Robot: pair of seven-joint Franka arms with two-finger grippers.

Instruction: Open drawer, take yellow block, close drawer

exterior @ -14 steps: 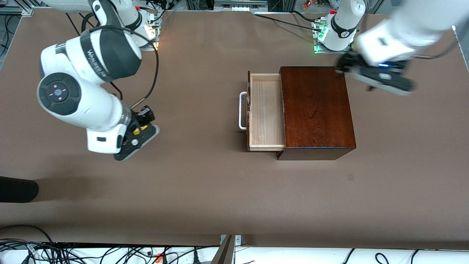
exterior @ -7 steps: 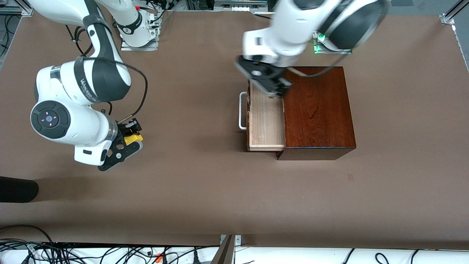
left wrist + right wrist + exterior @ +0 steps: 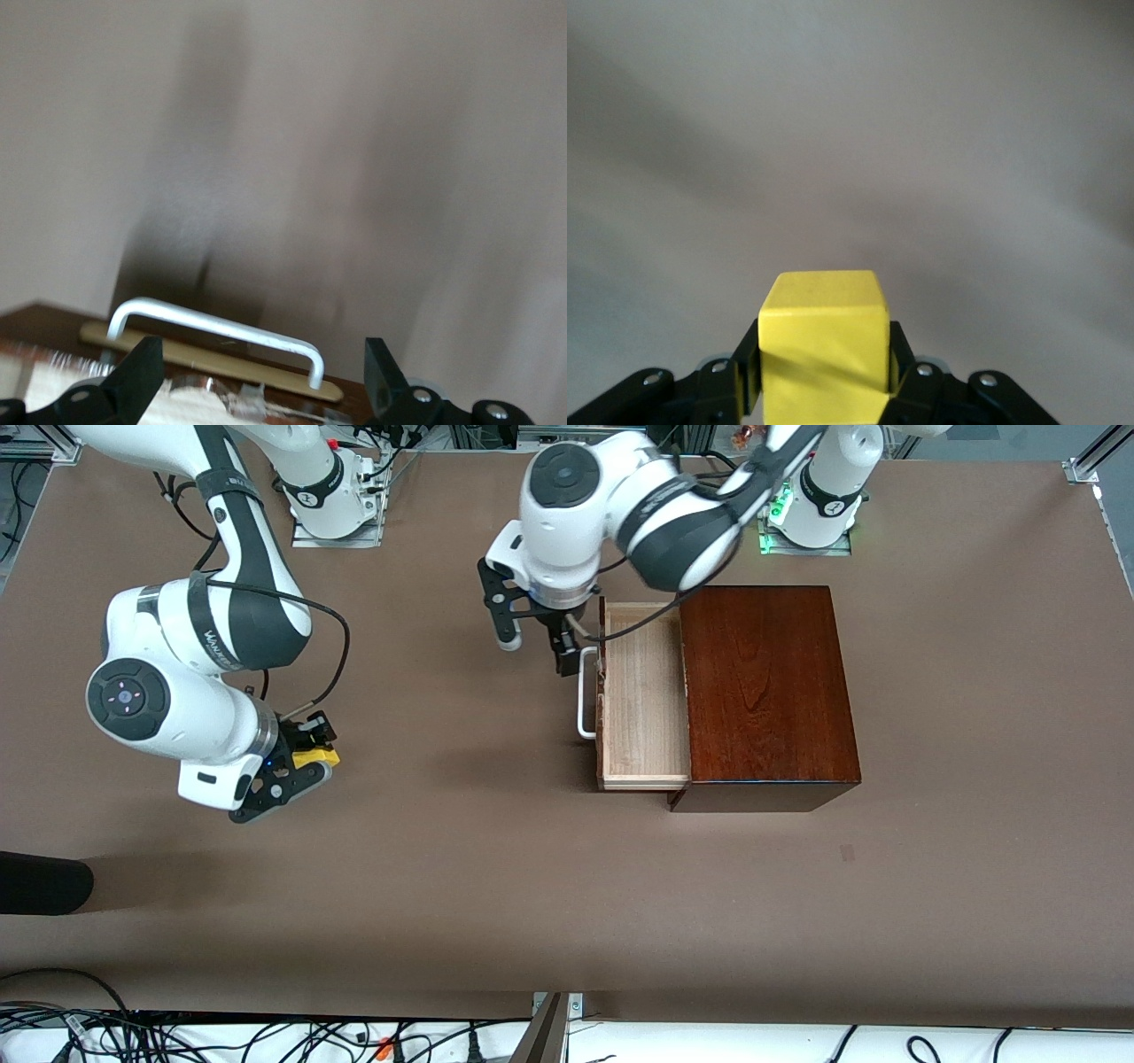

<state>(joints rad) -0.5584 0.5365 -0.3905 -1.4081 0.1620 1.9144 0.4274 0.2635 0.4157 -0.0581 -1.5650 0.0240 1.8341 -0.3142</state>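
The drawer point(image 3: 644, 695) of the dark reddish-brown wooden box point(image 3: 766, 691) stands pulled open, its pale interior bare, its white bar handle point(image 3: 585, 691) toward the right arm's end. My left gripper point(image 3: 536, 645) is open, just over the handle's end and the table beside the drawer front; the handle point(image 3: 221, 332) shows between its fingers in the left wrist view. My right gripper point(image 3: 306, 757) is shut on the yellow block point(image 3: 314, 758) above the table near the right arm's end; the block point(image 3: 824, 341) fills the space between its fingers.
Brown table surface point(image 3: 496, 868) spreads all around the box. A dark object point(image 3: 40, 881) lies at the table's edge near the right arm's end. Cables point(image 3: 177, 1036) run along the front edge.
My left arm swung from over the box across the open drawer to the handle. My right gripper shifted slightly with the yellow block still held.
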